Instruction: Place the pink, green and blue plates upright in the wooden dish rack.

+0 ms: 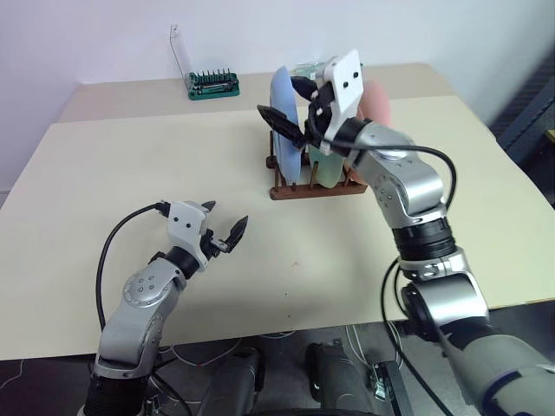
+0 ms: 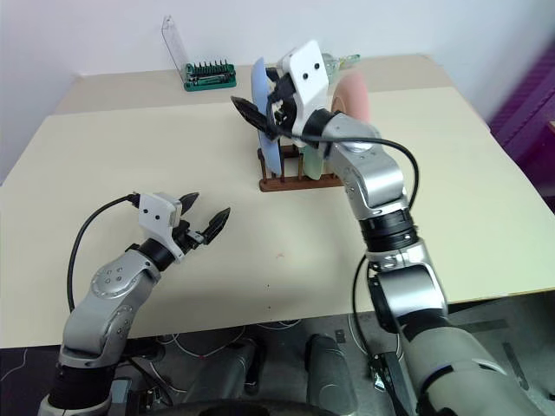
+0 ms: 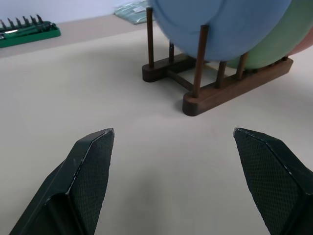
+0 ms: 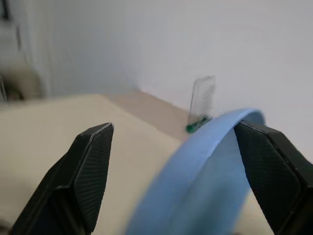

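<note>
- Currently all three plates stand upright on edge in the wooden dish rack point(image 1: 316, 189), which sits on the beige table point(image 1: 130, 173) toward its far side.
- Blue plate point(image 1: 286, 130) takes the slot at the rack's left end, seen from the head camera; green plate point(image 1: 327, 169) is just beside it in the middle; pink plate point(image 1: 376, 108) is at the right end, largely hidden behind the right arm.
- From the left wrist camera the blue plate point(image 3: 220, 24) rests between upright pegs, with green and pink edges showing behind it.
- Right gripper point(image 1: 290, 104) is raised at the blue plate's top edge, fingers spread wide, one to each side of the rim.
- In the right wrist view the blue rim point(image 4: 195, 176) runs through the gap between the two fingers; contact with either pad cannot be judged, though the rim looks apart from the finger on the table side.
- Left gripper point(image 1: 224, 227) hovers low over the near-left part of the table, well apart from the rack, jaws wide and holding nothing.
- Green tray point(image 1: 214, 84) of small dark bits, with a clear lid standing up behind it, sits at the far edge of the table, well apart from the rack.
</note>
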